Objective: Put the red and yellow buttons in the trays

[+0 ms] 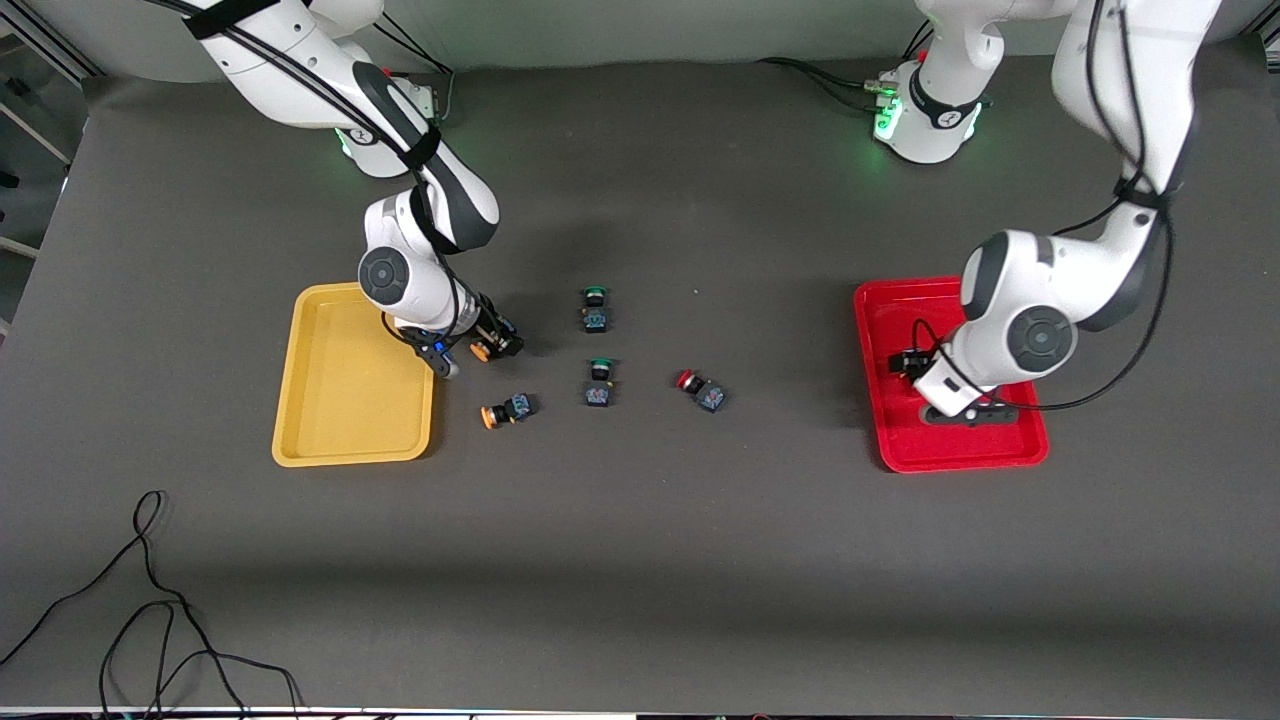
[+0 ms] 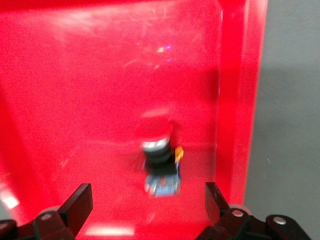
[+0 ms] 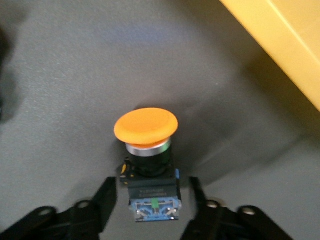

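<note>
Right gripper (image 1: pixel 492 343), fingers spread either side of a yellow button (image 3: pixel 146 150) lying on the table just beside the yellow tray (image 1: pixel 300 400), should pinch its stiff, light blocky body, while left gripper (image 1: pixel 965 410) hangs wide open over a red button (image 2: pixel 157 150) in the red tray (image 1: pixel 880 330).

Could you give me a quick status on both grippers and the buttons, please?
Left gripper open over red tray, red button lying in it. Right gripper open around orange-yellow button beside yellow tray. Nothing in the way.
</note>
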Robot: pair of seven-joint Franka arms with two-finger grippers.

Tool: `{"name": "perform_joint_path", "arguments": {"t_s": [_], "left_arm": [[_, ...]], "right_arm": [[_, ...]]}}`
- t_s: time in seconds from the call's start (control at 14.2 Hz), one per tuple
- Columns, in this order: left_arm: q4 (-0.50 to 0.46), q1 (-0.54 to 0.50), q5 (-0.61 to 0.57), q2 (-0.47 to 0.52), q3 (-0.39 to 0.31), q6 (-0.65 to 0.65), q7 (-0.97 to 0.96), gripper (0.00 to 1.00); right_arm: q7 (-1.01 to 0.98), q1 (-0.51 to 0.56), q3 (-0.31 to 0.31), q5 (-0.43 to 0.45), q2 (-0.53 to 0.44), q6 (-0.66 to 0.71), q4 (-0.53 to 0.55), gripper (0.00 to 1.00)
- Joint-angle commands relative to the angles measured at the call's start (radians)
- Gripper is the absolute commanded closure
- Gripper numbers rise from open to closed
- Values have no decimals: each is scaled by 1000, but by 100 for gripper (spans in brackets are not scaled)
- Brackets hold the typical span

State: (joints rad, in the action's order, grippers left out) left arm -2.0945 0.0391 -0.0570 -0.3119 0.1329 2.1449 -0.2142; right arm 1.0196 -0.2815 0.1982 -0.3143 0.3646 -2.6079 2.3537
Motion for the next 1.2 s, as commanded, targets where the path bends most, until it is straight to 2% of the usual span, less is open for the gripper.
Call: {"name": "perform_joint_path", "arguments": {"t_s": [0.0, 0.07, 0.28, 0.35, 0.42, 0.49, 0.56, 0.63, 0.78, 0.85, 0.92, 0.99, 1.06, 1.13], "left_arm": [[43, -1, -12, 68, 5, -123, -1, 0], [48, -1, -9, 69, 5, -126, -2, 0], [57, 1, -3, 74, 8, -126, -2, 0], [68, 11, 3, 77, 11, -125, -17, 0], [82, 36, 14, 74, 16, -119, -39, 0], [94, 72, 60, 66, 22, -108, -112, 0], [109, 114, 78, 56, 22, -103, -199, 0], [134, 166, 89, 40, 22, -102, -282, 0], [203, 241, 91, -13, 25, -99, -481, 0], [267, 273, 92, -60, 25, -99, -598, 0], [334, 306, 92, -109, 25, -99, -728, 0], [399, 339, 92, -163, 25, -95, -866, 0], [459, 367, 94, -218, 25, -85, -989, 0], [499, 389, 98, -258, 25, -70, -1096, 0]], "right_arm": [[17, 2, -3, -11, -54, 5, -2, 100], [22, 4, -3, -19, -97, 32, -2, 100], [-7, 62, -38, -16, -273, 272, -25, 100], [-74, 71, -96, -16, -323, 348, -22, 100], [-179, 70, -187, -17, -358, 389, -5, 100], [-296, 68, -271, -17, -361, 406, 24, 100], [-397, 67, -328, -19, -348, 401, 53, 100], [-436, 68, -356, -20, -322, 379, 70, 100], [-457, 67, -359, -20, -253, 341, 71, 99], [-492, 68, -362, -20, -230, 303, 76, 96], [-507, 68, -364, -20, -211, 284, 75, 87], [-510, 70, -364, -20, -210, 279, 73, 50], [-510, 70, -364, -20, -216, 276, 73, 1], [-510, 70, -365, -20, -231, 282, 68, 0]]}}
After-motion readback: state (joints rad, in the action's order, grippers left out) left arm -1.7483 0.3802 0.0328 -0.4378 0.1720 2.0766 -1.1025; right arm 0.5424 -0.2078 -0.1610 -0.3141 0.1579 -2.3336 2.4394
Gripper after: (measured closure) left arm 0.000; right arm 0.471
